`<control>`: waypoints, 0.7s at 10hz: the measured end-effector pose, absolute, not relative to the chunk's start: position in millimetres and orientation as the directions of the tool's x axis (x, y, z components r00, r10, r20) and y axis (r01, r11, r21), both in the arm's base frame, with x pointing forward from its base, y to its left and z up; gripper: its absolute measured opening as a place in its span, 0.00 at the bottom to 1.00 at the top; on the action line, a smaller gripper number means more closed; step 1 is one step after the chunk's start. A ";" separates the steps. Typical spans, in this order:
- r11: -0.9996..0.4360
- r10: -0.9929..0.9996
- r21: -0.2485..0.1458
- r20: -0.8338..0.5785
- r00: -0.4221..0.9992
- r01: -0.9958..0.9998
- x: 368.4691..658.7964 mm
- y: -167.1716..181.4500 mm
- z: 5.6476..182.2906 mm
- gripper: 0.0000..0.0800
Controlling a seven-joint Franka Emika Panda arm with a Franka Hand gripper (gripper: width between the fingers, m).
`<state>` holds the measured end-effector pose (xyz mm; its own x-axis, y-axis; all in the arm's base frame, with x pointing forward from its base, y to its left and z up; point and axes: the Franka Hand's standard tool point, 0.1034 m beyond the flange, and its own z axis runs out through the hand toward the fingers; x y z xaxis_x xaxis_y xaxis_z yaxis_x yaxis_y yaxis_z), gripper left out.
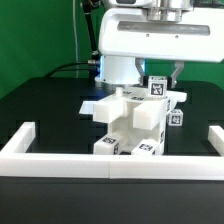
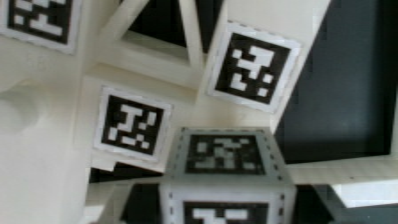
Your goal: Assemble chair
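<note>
The partly built white chair (image 1: 130, 122) stands in the middle of the black table, with blocky slabs and black-and-white tags on its faces. My gripper (image 1: 163, 78) hangs over its upper right side in the exterior view, shut on a small white cube with tags on its faces. The cube sits against the top of the assembly. In the wrist view the tagged cube (image 2: 222, 162) fills the space between my jaws (image 2: 222, 208). Behind it are the chair's braced frame and three tagged faces (image 2: 249, 68). My fingers are mostly hidden at the frame's edge.
A long low white rail (image 1: 110, 160) runs across the front of the table, with raised ends at the exterior view's left (image 1: 24, 140) and right (image 1: 214, 140). The arm's white base (image 1: 118, 66) stands behind the chair. A flat white piece (image 1: 93, 102) lies behind the chair on the left.
</note>
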<state>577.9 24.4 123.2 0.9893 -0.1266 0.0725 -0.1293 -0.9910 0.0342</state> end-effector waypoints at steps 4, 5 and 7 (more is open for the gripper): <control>-0.985 -0.168 0.031 0.074 0.983 -0.170 577.9 24.4 123.2 0.36; -0.984 -0.171 0.031 0.074 0.982 -0.174 577.9 24.4 123.2 0.36; -0.921 -0.387 0.011 0.078 0.919 -0.389 577.8 24.9 123.2 0.36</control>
